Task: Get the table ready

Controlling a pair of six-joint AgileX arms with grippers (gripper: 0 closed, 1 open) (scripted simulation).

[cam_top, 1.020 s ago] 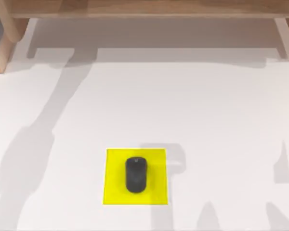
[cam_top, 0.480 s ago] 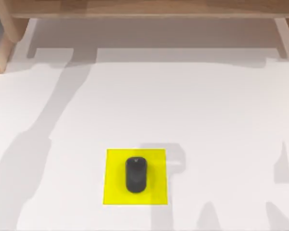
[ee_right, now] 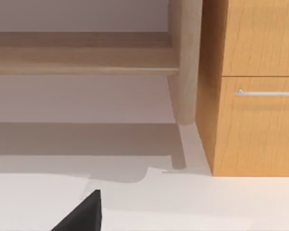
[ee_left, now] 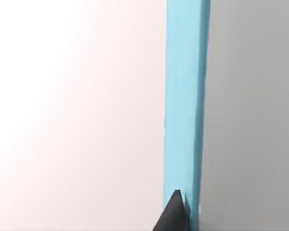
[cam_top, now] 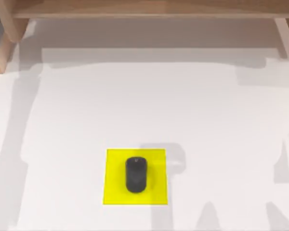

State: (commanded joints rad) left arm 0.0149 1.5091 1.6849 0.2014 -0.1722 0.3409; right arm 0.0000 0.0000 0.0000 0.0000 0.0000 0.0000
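Top view: the table (cam_top: 207, 120) fills nearly the whole frame, with one yellow mat (cam_top: 156, 192) near its front edge and one black mouse (cam_top: 136, 174) resting on the mat. One wooden shelf (cam_top: 144, 8) runs along the back.

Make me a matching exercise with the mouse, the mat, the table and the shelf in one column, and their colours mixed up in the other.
Things:
1. computer mouse
2. square mat
3. table
4. shelf

Colours:
A. light wood
B. white
C. black
D. yellow

Pairs: 1-C, 2-D, 3-B, 4-A
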